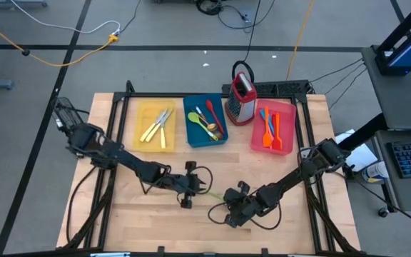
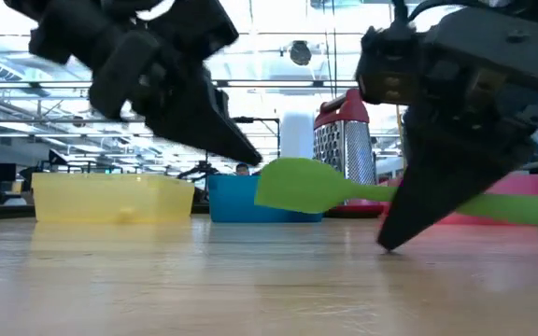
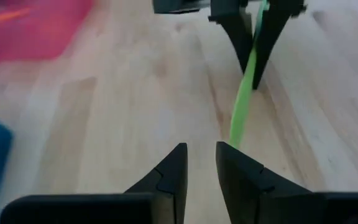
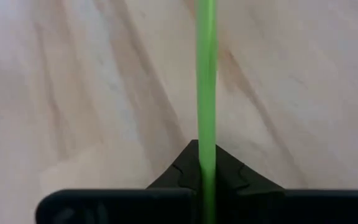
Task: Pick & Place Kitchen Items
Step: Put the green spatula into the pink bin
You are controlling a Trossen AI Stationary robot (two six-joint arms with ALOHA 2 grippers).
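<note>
Near the tabletop's front edge, the right gripper point(image 4: 207, 177) has its fingers clamped tight on the green spatula point(image 2: 344, 194). Only the low view shows the spatula lifted clear of the wood. The left gripper point(image 3: 201, 165) is just beside its blade, fingers slightly parted and holding nothing.

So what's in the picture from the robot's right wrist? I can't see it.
The right gripper is shut on a thin green spatula, whose handle stretches away in a straight line from between the dark fingers. Under it is only the pale wooden table.
</note>
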